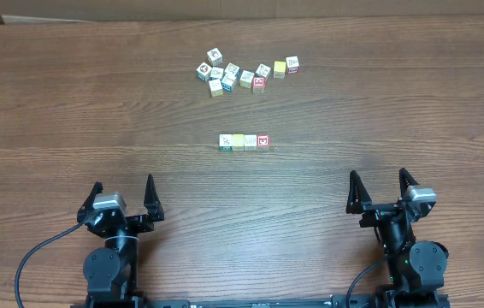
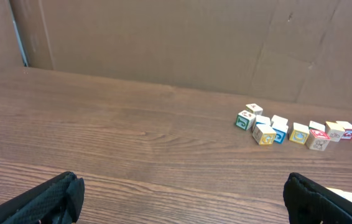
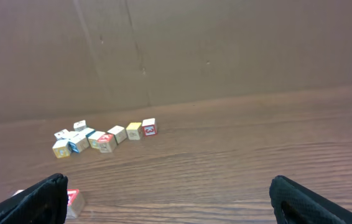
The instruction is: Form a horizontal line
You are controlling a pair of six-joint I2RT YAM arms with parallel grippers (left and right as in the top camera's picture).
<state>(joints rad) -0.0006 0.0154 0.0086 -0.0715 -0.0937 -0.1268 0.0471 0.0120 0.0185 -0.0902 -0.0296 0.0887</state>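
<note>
On the robot's side of the loose cluster [image 1: 246, 73], the horizontal line [image 1: 244, 141] appears finished, cubes edge to edge; left gripper [image 1: 123, 183] and right gripper [image 1: 379, 174] gape wide, holding nothing.

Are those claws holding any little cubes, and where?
Nothing is held. The left gripper and right gripper stand open, empty, short of the row of small picture cubes.

The overhead view looks straight down on the whole tabletop [image 1: 54, 103]. Each wrist view sits low behind the left hand [image 2: 181, 188] or right hand [image 3: 168, 186], facing the far cardboard wall [image 2: 163, 43]. All three share the loose cube cluster [image 3: 104, 140].
</note>
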